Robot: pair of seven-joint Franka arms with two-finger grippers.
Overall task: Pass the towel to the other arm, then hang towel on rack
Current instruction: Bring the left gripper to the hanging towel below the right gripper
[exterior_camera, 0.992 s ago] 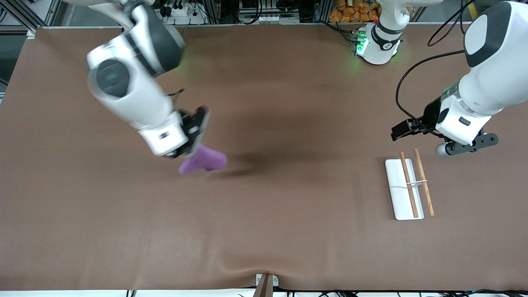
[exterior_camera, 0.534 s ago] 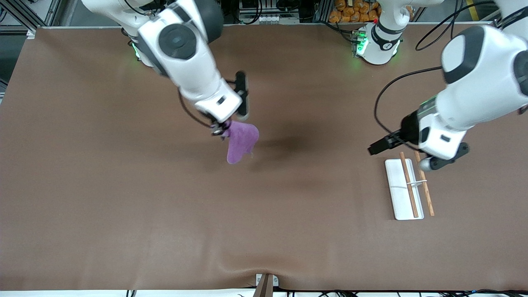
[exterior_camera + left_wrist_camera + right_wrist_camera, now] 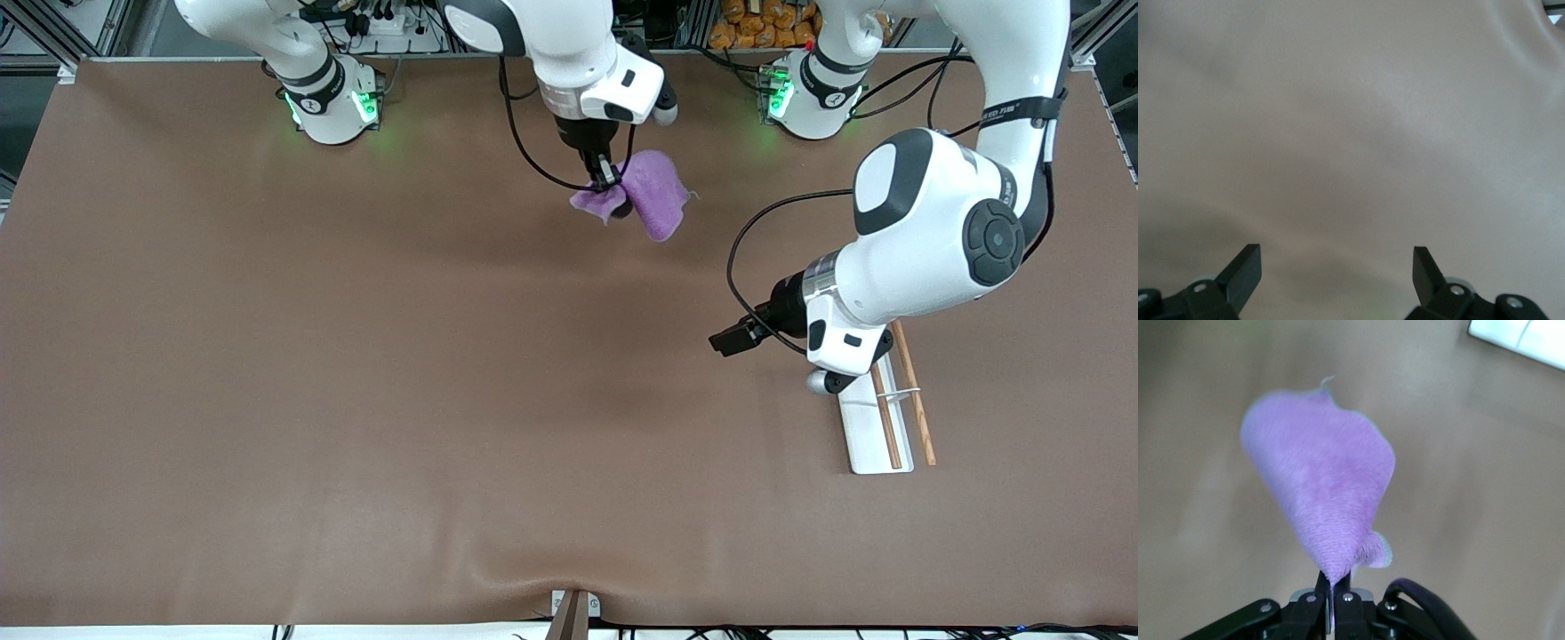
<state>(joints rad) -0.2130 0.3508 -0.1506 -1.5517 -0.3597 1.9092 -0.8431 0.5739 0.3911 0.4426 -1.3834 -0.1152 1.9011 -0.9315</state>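
The rack (image 3: 878, 418) is seen at the lower right of the front frame, lying flat on the brown table (image 3: 356, 427) toward the left arm's end, in the same spot as half a second ago; its upper end is now covered by the left arm's wrist, which was drawn up beside it before. The left gripper (image 3: 731, 339) is found at centre right of the frame, over bare table just beside the rack, shifted toward the frame's middle since the earlier frame; in the left wrist view its fingers (image 3: 1245, 270) are shown spread wide with nothing between them and only table beneath. At the upper middle of the front frame the towel (image 3: 647, 201) is carried in the air, pinched at one corner by the clenched right gripper (image 3: 607, 180), the rest hanging loose; it has been swung from the frame's centre up toward the bases. In the right wrist view the towel (image 3: 1325, 493) is seen clamped between the closed fingertips.
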